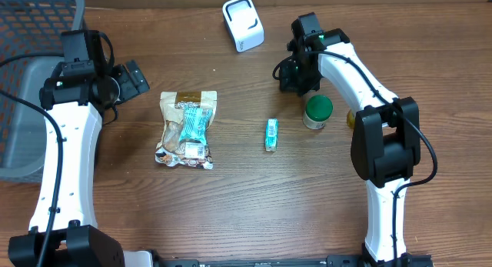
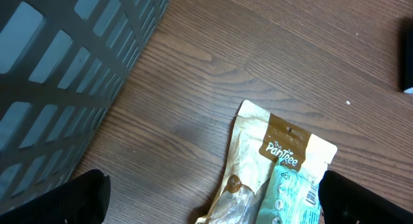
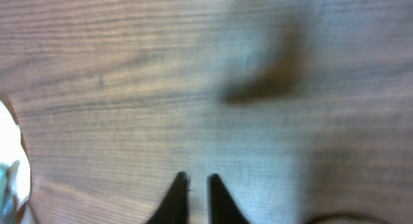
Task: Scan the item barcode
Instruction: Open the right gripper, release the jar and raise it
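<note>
The small teal rectangular packet (image 1: pixel 271 134) lay flat near the middle of the wooden table (image 1: pixel 231 213). It looked light and fairly stiff, best pinched across its narrow sides. At its one o'clock the right gripper (image 3: pixel 197 179) was nearly closed on nothing, and at ten o'clock the left gripper (image 1: pixel 132 76) gaped empty.

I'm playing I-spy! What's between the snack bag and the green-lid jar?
A teal packet lies on the table between the bag and the jar, touching neither. The overhead view shows it.
</note>
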You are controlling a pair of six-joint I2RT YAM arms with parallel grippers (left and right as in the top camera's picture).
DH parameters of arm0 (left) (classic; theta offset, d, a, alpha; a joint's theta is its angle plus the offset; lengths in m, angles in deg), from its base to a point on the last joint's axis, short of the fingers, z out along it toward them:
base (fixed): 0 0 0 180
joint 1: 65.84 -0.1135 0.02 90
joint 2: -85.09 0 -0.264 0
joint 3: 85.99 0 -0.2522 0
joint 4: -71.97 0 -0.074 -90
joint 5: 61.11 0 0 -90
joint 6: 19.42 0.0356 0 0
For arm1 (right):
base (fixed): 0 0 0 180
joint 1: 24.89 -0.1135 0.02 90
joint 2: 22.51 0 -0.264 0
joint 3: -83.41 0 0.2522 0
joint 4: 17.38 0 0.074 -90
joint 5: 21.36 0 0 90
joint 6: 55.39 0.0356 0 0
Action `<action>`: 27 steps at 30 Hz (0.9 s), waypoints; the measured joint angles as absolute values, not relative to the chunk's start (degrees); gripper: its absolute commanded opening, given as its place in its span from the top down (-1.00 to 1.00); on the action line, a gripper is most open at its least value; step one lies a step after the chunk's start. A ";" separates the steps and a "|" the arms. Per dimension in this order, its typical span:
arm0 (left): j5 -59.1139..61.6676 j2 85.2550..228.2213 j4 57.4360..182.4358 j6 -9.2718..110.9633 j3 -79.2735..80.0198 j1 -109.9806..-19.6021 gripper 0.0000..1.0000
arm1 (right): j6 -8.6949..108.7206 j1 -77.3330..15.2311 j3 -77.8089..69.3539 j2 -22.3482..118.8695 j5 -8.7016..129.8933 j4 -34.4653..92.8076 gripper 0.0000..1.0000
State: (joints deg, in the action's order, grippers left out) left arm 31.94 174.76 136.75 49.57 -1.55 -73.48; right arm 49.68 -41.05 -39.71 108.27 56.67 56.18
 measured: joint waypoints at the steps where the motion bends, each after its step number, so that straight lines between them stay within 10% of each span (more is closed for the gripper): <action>1: 31.94 174.78 136.73 49.57 -1.55 -73.48 -0.99 | 50.41 -41.05 -39.71 108.27 55.54 57.97 0.92; 27: 31.94 174.76 136.73 49.57 -1.55 -73.48 -0.99 | 61.38 -41.88 -39.71 108.16 71.99 76.98 0.92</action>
State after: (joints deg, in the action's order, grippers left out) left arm 31.94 174.76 136.73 49.57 -1.55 -73.48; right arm 61.38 -41.88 -39.71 108.16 71.99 76.98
